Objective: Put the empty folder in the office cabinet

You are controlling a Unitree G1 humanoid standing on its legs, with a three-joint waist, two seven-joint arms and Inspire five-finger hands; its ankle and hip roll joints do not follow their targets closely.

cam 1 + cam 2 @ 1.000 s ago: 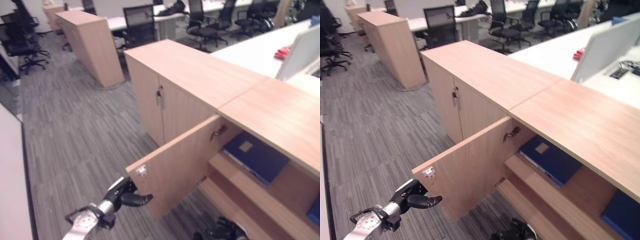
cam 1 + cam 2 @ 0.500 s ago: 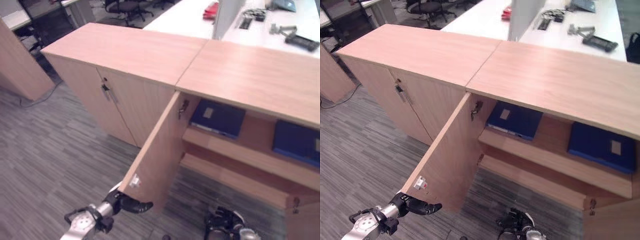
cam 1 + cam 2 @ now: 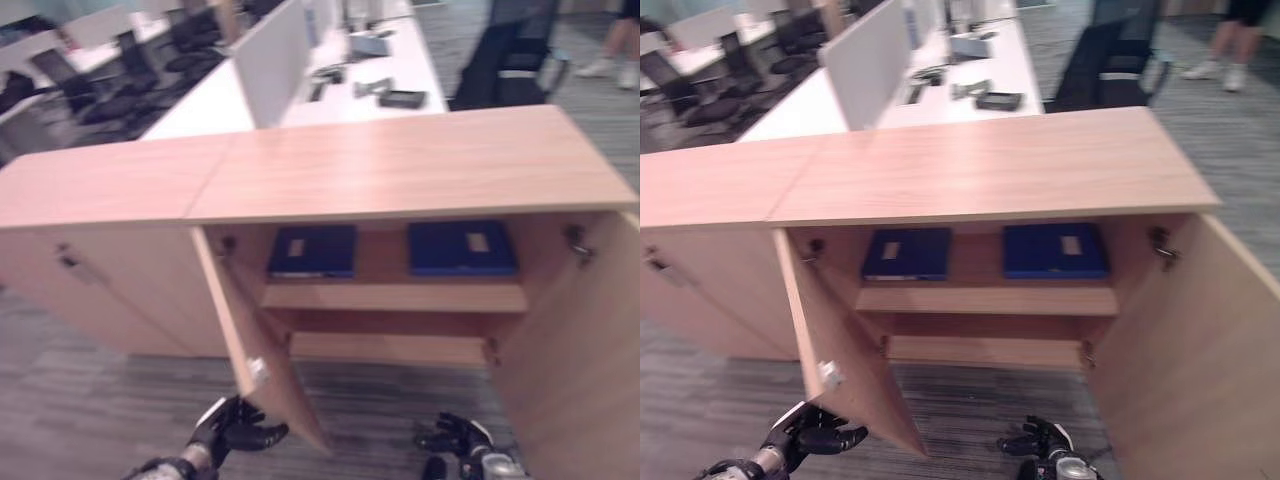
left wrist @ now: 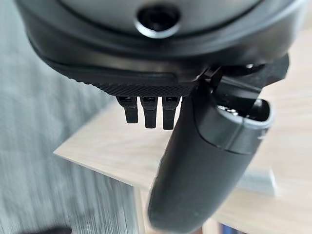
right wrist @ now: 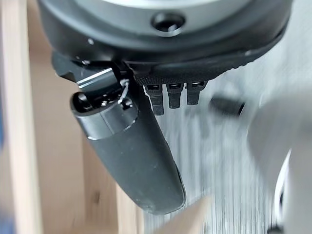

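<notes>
left hand (image 3: 232, 428): fingers open, holding nothing, at the open left door (image 3: 262, 345)'s lower edge | right hand (image 3: 1042, 441): open, empty, low by the floor (image 3: 960, 400) | two blue folders (image 3: 906, 253) lie on the office cabinet (image 3: 970, 170)'s upper shelf (image 3: 985, 298) | judged: stowing looks done, doors left open

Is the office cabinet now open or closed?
Open. Both doors of the office cabinet stand swung out, the left door and right door, exposing two blue folders on the upper shelf.

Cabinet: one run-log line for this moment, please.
cabinet: both doors open | folders: two blue, upper shelf | left hand: open, empty, by left door | right hand: open, empty, low
</notes>
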